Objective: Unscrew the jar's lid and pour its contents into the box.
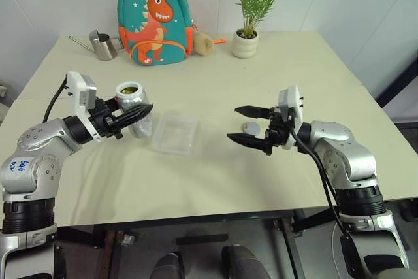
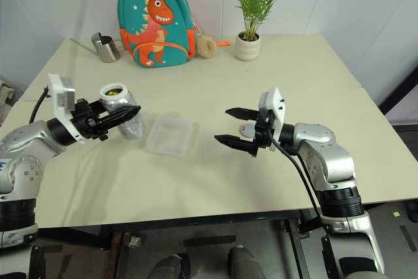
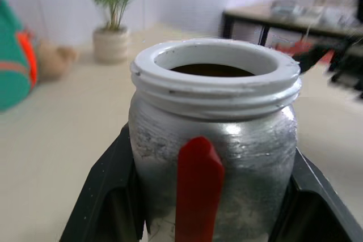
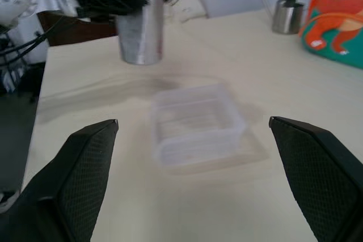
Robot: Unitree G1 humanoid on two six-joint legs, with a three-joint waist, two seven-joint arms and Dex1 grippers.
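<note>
My left gripper [image 1: 139, 114] is shut on the jar [image 1: 132, 106], a silvery cylinder with a red mark [image 3: 197, 185], and holds it upright well above the table, left of the box. The jar's white threaded mouth [image 3: 215, 63] is uncovered, and yellowish contents [image 1: 128, 89] show inside. The box [image 1: 175, 132], a shallow clear tray, lies on the table between both arms. The lid [image 1: 250, 127], a small grey disc, lies on the table close by my right gripper [image 1: 233, 123]. That gripper is open and empty, and it points left towards the box [image 4: 195, 120].
Along the table's far edge stand a steel watering can [image 1: 102, 45], a teal dinosaur backpack [image 1: 154, 19], a small plush [image 1: 204, 43] and a potted plant [image 1: 245, 42]. The cream table [image 1: 215, 181] reaches to its front edge below both arms.
</note>
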